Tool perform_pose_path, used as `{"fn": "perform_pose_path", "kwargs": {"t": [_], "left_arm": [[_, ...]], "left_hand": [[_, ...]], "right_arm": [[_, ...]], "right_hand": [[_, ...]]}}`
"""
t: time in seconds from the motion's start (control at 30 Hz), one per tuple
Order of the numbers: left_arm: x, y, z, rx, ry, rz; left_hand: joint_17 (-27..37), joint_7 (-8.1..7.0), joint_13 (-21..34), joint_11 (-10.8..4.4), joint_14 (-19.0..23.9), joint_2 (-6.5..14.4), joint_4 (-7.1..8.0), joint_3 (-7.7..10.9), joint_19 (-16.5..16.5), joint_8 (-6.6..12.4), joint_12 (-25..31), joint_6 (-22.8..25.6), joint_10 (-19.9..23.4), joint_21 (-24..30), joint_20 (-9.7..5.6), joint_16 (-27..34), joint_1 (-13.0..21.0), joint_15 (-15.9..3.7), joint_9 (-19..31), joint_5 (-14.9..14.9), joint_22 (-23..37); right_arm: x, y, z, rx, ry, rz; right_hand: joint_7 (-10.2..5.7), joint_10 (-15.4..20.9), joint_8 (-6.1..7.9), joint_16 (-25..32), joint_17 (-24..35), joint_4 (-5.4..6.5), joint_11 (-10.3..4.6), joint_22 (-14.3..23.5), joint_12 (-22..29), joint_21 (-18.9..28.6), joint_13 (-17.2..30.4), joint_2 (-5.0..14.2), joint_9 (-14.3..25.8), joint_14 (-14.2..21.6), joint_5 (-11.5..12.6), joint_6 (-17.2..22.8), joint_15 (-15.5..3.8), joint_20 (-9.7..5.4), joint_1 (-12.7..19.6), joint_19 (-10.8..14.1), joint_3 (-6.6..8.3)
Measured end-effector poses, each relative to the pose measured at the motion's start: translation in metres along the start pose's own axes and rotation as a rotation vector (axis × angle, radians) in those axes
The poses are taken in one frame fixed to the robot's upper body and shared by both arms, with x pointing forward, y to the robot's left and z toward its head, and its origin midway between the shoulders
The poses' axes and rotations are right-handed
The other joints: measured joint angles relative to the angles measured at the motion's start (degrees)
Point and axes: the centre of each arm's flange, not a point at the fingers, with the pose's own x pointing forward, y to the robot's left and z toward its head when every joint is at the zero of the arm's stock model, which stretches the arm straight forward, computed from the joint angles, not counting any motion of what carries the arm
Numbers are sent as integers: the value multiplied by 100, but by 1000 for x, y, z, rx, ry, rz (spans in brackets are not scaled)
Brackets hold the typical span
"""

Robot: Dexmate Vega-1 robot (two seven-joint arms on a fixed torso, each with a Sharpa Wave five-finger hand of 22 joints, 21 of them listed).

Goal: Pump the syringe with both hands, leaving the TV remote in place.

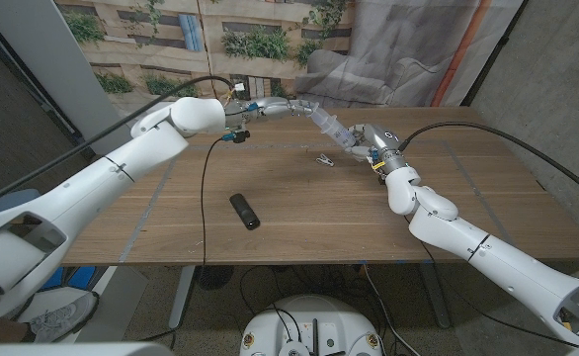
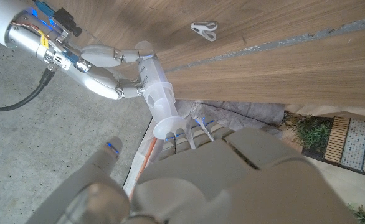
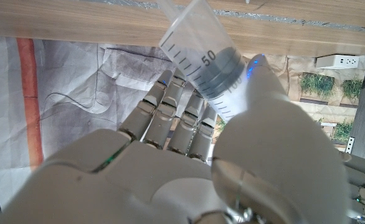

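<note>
Above the far edge of the wood-grain table point(image 1: 309, 213), the right hand holds the clear plastic syringe point(image 1: 328, 127), a ribbed cylinder with printed black graduations. The right hand point(image 1: 372, 141) wraps its fingers around the barrel, while the left hand point(image 1: 288, 107) is open at the flanged plunger end. The slim black TV remote point(image 1: 245, 211) lies near the front edge; a small white clip point(image 1: 324, 158) lies just beside the right hand.

Clear plastic syringe point(image 3: 202, 59); matt wood table point(image 1: 299, 213).
</note>
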Motion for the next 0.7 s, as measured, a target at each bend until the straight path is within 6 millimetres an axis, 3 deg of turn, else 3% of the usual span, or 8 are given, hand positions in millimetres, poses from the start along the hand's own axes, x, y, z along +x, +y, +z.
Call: {"fn": "perform_pose_path", "kwargs": {"t": [0.7], "left_arm": [[10, -6, 2, -1, -8, -24]], "left_hand": [[0, 21, 5, 9, 0, 0, 46, 1, 0, -20, -4, -22, -11, 0, 0, -23, 0, 0, -1, 0, 1]], "right_arm": [[0, -4, 1, 10, -5, -29]], "right_hand": [[-53, 32, -28, -19, 37, -10, 32, 0, -3, 0, -3, 0, 28, -2, -1, 52, 1, 0, 0, 0, -10]]}}
